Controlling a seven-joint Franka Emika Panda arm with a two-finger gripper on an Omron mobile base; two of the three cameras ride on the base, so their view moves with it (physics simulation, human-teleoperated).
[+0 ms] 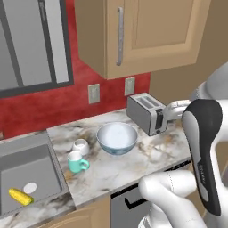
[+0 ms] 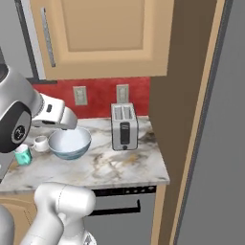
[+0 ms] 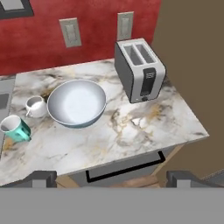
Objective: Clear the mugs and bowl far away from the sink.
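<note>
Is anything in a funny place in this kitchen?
Yes: a corn cob is lying in the sink, an odd spot for food. The mugs, bowl and toaster all stand upright on the counter; nothing is spilled.

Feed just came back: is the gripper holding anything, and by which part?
Nothing is held. The gripper is open, up above the counter; bowl and mugs untouched.

You've got the bowl [image 1: 117, 138] sitting mid-desk [image 1: 147, 156], with the toaster [image 1: 146, 113] behind it to the right, near the wall. Left of the bowl sit the two mugs: the squat mug [image 1: 81, 146] just beside it, the handled mug [image 1: 77, 161] in front of that one. Further left, the sink [image 1: 26, 176] is set into the desk, a corn cob [image 1: 20, 196] lying in its basin.
</note>
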